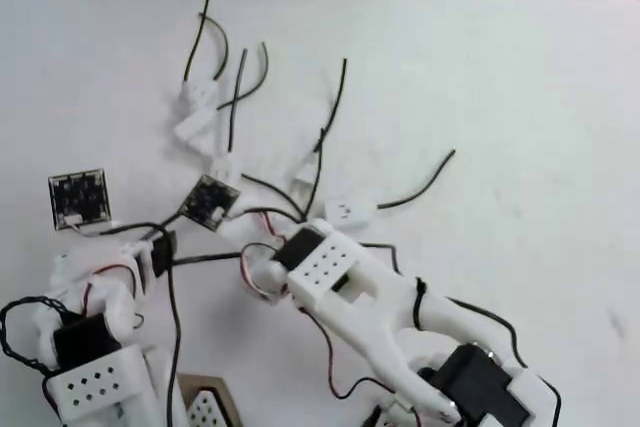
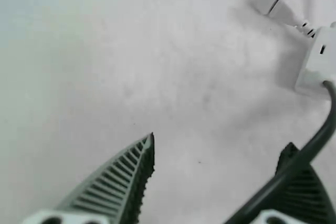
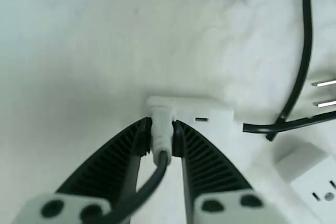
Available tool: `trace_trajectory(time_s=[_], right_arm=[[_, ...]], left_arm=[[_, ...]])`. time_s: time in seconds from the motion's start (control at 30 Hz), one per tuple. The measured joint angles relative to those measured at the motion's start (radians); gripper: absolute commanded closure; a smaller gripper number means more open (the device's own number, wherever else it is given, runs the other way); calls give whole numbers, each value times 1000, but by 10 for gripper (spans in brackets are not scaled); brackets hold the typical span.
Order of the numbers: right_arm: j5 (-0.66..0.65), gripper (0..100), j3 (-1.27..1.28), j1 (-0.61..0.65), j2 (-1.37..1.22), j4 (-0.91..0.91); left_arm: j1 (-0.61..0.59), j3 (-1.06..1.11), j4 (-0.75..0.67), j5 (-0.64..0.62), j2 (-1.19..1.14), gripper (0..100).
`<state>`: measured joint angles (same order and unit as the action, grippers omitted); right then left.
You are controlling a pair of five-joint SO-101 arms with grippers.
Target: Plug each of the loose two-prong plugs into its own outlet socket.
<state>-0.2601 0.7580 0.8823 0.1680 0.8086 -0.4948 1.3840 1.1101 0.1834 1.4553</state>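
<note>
Near left, the left tool [image 2: 220, 145] is held wide open over the bare white bench [image 1: 520, 97], with a black cord [image 2: 310, 145] crossing one finger. At centre, the right tool [image 3: 161, 129] is clamped on a white two-prong plug [image 3: 159, 142], its nose butted against a white plastic outlet block [image 3: 210, 115]; seating depth cannot be told. The push should be made straight, and the block likely needs bracing. Farther off, thin black loose cords [image 1: 335, 107] and small white spare outlets [image 1: 197, 112] are crowded far left. Open room is found to the right.
</note>
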Motion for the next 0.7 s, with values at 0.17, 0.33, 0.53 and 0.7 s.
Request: trace_trajectory(time_s=[0.17, 0.33, 0.53, 0.7], right_arm=[[0, 981, -8, 0, -34, -8], [0, 981, -8, 0, -34, -8], [0, 981, -11, 0, 51, -8], [0, 981, -11, -3, 161, -8]], left_arm=[[0, 0, 0, 0, 0, 642], [0, 0, 0, 0, 0, 642], [0, 0, 0, 0, 0, 642], [0, 0, 0, 0, 0, 642]])
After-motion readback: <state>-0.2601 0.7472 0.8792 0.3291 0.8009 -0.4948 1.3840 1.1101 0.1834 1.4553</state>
